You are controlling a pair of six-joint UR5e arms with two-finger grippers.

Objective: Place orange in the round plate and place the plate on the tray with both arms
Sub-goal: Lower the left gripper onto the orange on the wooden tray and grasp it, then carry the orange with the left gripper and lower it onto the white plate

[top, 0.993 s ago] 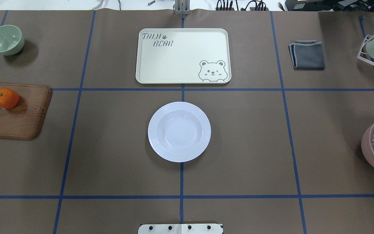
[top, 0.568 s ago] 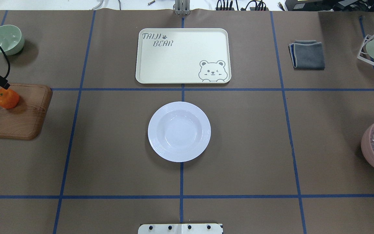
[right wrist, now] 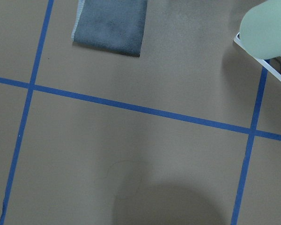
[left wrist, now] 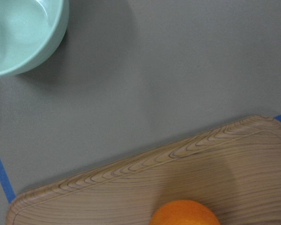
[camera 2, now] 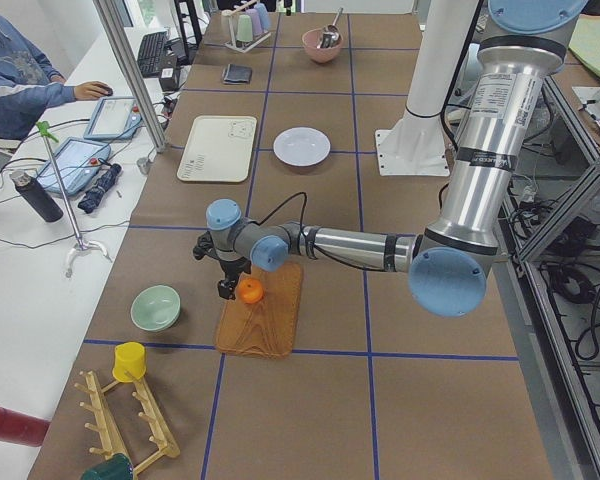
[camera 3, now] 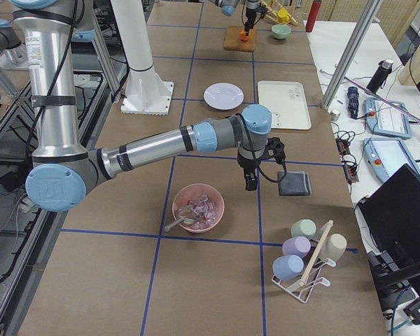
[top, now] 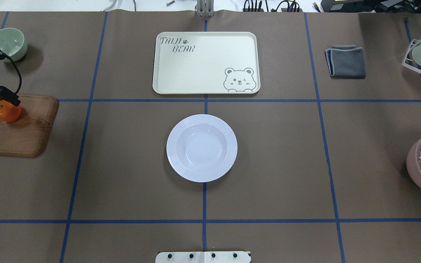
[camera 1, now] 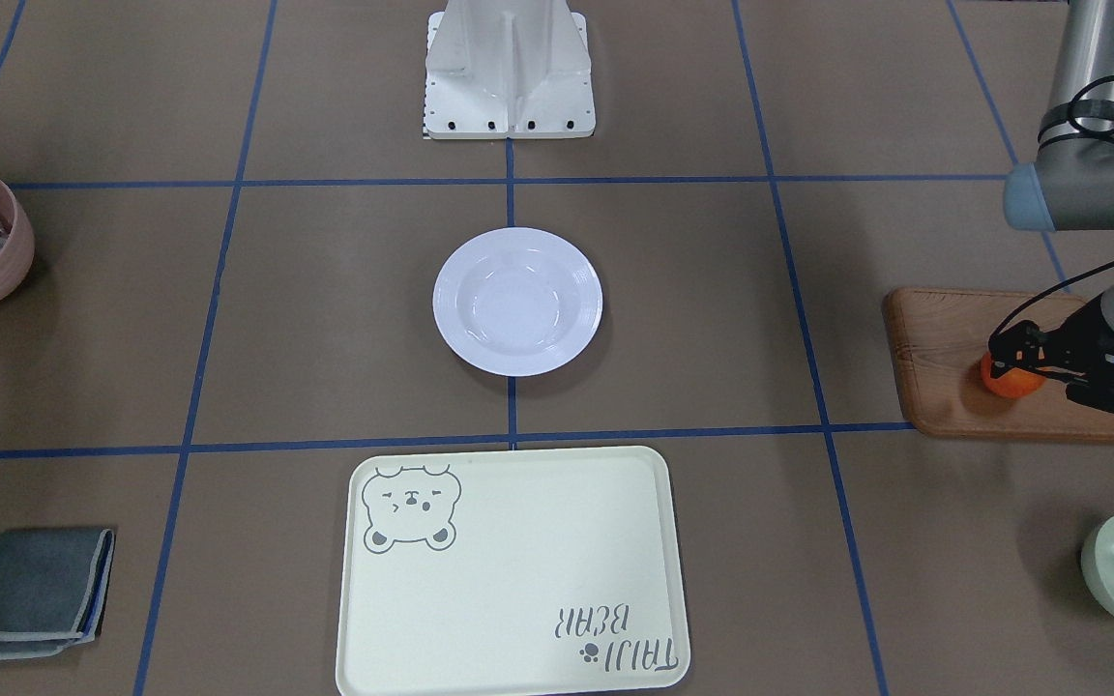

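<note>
**Operator:** Overhead exterior first: where is the orange (top: 7,112) sitting?

**Me:** It is resting on the wooden board (top: 24,137), at the left end of the worktop (top: 130,171). My left end effector (camera 1: 1006,358) is hanging right at it, on the side facing the green bowl (top: 7,44). The fingers are spread, but I am not managing to tell whether they are touching the fruit.

**Operator:** And the round plate (top: 175,148)?

**Me:** It is lying in the middle of the worktop, well apart from the orange. The tray (top: 203,62) is lying near it on the side away from my base, and the two are not touching.

**Operator:** What is your right end effector (camera 3: 252,182) doing?

**Me:** It is hanging over the worktop between the pink bowl (camera 3: 198,207) and the grey cloth (camera 3: 294,183). It is showing only in the exterior right view, so I cannot tell whether it is spread or closed.
</note>
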